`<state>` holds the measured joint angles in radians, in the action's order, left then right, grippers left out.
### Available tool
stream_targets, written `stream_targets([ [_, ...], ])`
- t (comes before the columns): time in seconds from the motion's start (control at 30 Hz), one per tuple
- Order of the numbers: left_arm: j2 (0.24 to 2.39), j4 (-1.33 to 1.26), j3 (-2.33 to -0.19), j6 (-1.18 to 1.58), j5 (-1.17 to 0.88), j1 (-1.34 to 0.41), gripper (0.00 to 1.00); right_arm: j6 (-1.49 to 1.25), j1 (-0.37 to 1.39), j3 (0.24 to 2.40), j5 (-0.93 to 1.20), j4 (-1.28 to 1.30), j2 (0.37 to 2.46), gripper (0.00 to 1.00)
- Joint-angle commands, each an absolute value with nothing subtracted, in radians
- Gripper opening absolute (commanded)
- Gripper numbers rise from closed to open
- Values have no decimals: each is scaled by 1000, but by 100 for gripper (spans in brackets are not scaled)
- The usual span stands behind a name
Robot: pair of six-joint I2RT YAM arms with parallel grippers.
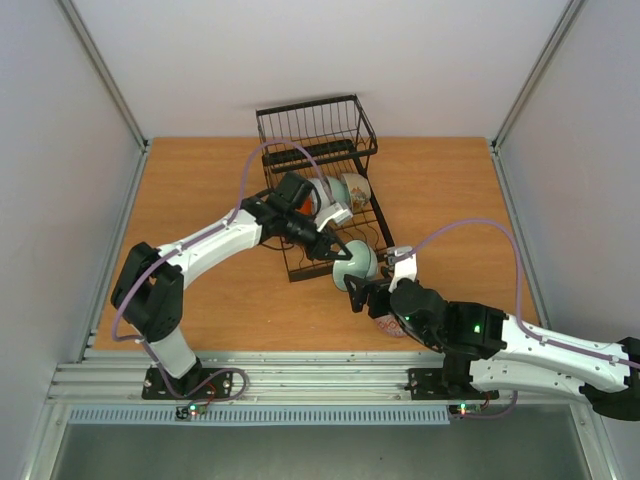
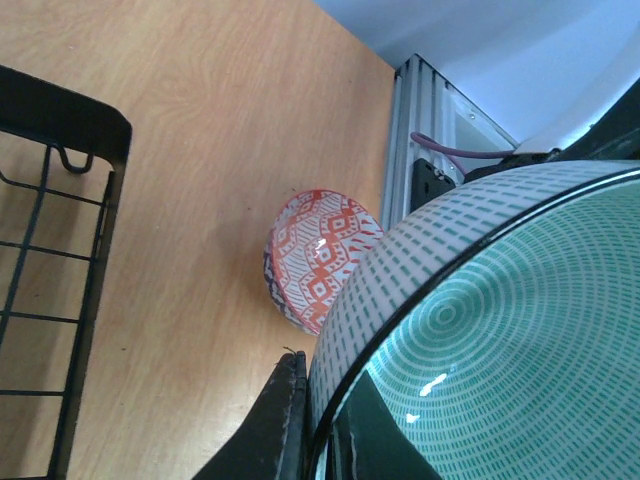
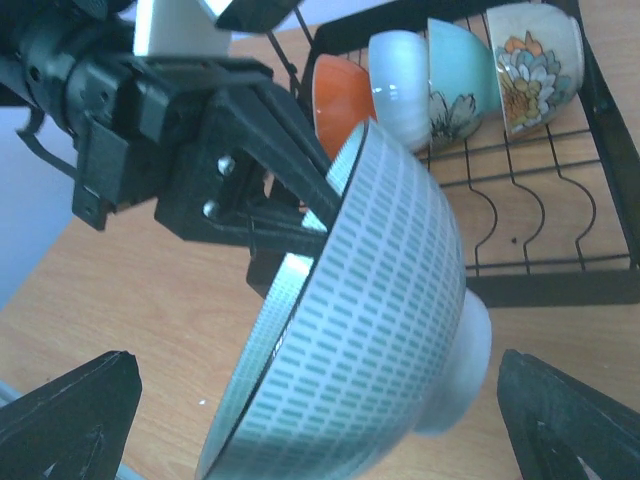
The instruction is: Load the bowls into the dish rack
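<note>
My left gripper (image 1: 333,252) is shut on the rim of a pale green dash-patterned bowl (image 1: 356,264) and holds it tilted above the table at the near end of the black wire dish rack (image 1: 315,125). In the left wrist view the fingers (image 2: 285,420) pinch the bowl's rim (image 2: 480,330). My right gripper (image 1: 364,296) is open. In the right wrist view its fingertips (image 3: 70,420) stand wide on either side of that bowl (image 3: 370,330), apart from it. Several bowls stand on edge in the rack: orange (image 3: 335,90), white (image 3: 400,70), teal floral (image 3: 460,70), cream floral (image 3: 535,55).
A red-and-white patterned bowl (image 2: 320,258) sits on the wooden table near the front edge, partly under my right arm (image 1: 388,325). The rack's corner (image 2: 60,250) is to the left of it. A metal rail (image 2: 420,130) borders the table.
</note>
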<state>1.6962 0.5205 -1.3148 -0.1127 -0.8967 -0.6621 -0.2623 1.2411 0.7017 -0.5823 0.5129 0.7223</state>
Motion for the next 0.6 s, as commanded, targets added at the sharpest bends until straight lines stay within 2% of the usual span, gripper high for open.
stream_targets([
  [0.0,1652,444,-1311,-121,-1022,-655,1,-211,1246,715,-606,431,713,99],
  [0.33,1635,406,-1294,-97,-1118,-640,1,-229,1246,714,-600,436,722,98],
  [0.57,1620,346,-1270,-60,-1058,-627,1,-250,1246,714,-563,429,741,86],
])
